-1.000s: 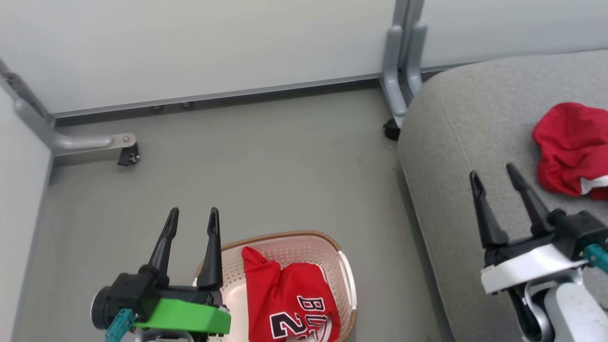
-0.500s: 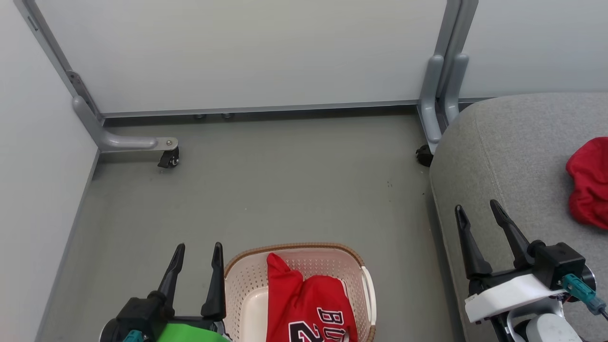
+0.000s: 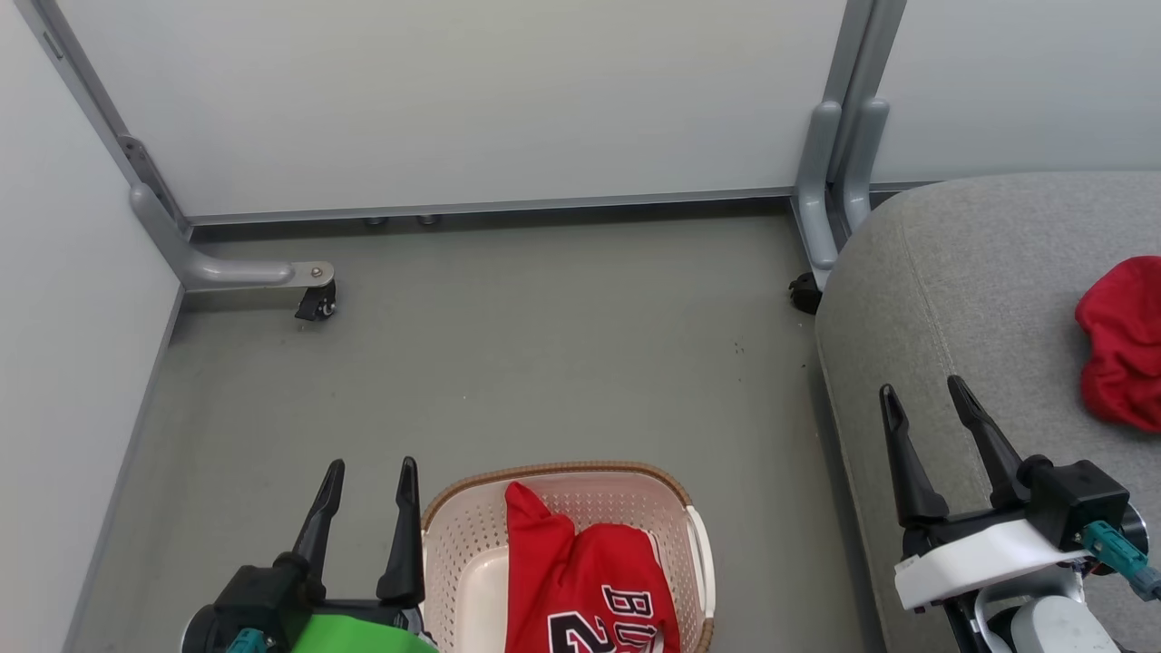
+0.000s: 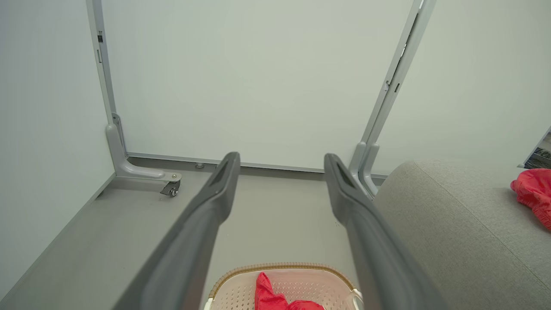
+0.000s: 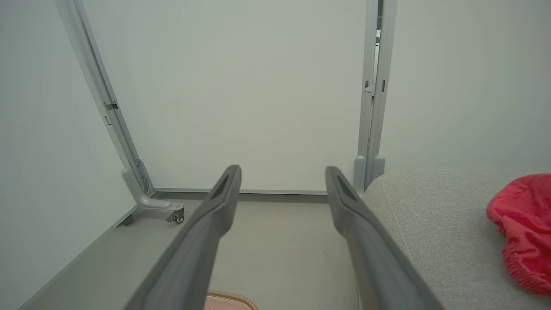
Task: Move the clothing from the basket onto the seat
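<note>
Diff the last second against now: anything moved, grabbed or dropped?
The head camera swung, so the whole view shifted; the things themselves show no move, and nothing was grabbed or let go. The jersey stays in the basket, the red garment on the sofa, and the left gripper and right gripper stay open and empty.

Basket (image 3: 562, 472) on grey floor (image 3: 544, 363), red garment (image 3: 1120, 340) on seat (image 3: 980, 272)
</note>
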Controlling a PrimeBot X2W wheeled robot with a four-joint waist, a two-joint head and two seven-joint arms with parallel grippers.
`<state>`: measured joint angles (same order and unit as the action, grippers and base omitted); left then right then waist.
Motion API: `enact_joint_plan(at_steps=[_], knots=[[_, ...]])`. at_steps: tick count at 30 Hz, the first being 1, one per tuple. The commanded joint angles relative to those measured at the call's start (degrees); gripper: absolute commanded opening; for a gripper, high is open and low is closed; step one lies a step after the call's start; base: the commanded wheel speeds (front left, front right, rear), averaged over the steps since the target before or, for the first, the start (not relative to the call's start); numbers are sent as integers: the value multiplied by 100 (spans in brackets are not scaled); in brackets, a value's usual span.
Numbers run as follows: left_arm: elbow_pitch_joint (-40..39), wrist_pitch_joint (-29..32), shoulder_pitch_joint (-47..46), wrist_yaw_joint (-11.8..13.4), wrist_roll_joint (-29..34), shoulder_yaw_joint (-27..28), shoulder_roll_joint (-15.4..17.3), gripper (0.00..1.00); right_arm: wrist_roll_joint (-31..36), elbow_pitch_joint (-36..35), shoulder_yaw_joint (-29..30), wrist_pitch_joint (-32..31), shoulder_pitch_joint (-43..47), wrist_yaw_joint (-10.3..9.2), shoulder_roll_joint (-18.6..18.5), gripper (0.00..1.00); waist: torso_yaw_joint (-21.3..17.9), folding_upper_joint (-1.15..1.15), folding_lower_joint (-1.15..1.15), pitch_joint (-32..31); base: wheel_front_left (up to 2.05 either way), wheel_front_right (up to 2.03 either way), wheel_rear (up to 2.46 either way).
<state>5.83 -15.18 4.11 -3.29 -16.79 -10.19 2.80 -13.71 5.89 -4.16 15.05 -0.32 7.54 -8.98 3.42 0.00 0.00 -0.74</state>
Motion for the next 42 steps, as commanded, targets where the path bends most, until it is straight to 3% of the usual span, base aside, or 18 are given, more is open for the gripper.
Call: enact_joint_plan(at_steps=[1,21,30,35,42], knots=[[-17,6,-32,-27,54,20,18,100,31,-2,35,18,41,-10,7,100,-8,0,0,4,0,0,0],[73,6,-150,-14,103,-28,18,100,-2,8,161,18,-25,-10,-82,100,-41,0,0,315,0,0,0],[503,6,-903,-16,190,-334,19,100,17,-283,256,18,-536,-10,-323,100,-162,0,0,1642,0,0,0],[1313,5,-1611,-188,485,-725,19,100,76,-440,104,18,-972,-10,-528,100,-355,0,0,2585,0,0,0],[2524,6,-2601,-353,904,-1064,25,100,-38,-741,175,18,-1328,-10,-366,100,-766,0,0,3619,0,0,0]])
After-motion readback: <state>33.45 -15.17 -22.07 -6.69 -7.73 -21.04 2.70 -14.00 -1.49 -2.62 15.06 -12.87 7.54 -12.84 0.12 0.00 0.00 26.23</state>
